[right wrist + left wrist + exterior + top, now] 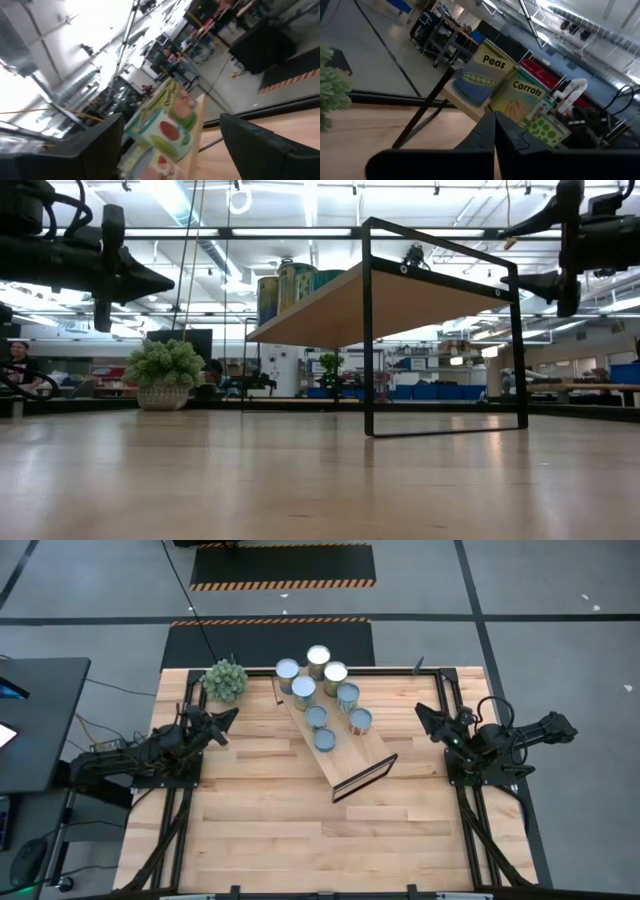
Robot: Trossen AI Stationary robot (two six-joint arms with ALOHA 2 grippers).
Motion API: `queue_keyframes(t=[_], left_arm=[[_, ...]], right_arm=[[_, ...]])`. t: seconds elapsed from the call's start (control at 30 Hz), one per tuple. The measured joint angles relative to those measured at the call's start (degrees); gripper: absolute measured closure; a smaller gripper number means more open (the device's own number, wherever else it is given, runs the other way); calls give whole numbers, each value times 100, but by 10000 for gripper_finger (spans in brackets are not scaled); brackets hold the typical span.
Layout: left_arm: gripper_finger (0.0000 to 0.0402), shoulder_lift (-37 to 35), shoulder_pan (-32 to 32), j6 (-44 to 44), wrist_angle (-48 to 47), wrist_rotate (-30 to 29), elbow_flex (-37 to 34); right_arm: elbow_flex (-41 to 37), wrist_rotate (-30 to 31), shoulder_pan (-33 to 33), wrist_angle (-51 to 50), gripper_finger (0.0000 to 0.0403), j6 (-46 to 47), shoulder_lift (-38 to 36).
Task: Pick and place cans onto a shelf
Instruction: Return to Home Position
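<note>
The shelf (345,750), a light-wood board on a dark frame, stands slantwise on the table's middle, its framed end (365,778) nearest me. Several cans stand upright on its top; in the high view their round tops show, such as one can (324,740) near the middle and another (319,658) at the far end. The left wrist view shows the Peas can (482,75) and the Carrots can (520,97) on the board. My left gripper (232,717) is shut, left of the shelf, clear of it. My right gripper (422,720) stands open to the right of the shelf, nothing between its fingers (100,142).
A green spiky plant ball in a pot (225,680) sits at the table's far left, close to my left gripper. Bare tabletop (300,840) lies between the shelf and the near edge. A dark rail frames the table's sides.
</note>
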Motion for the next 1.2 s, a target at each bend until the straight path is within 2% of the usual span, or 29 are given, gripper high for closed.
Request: queue_keyframes(t=[0.17,0.33,0.43,1.2], left_arm=[[389,0,2,571,-10,-9,-2],[388,0,0,989,25,36,-4],[390,0,1,963,111,43,-7],[384,0,1,963,160,53,-9]], right_arm=[[0,232,0,-39,71,-606,33],[-1,233,1,-288,69,-2180,43],[-1,231,1,-284,69,-2599,44],[-2,224,0,-263,69,-2649,44]])
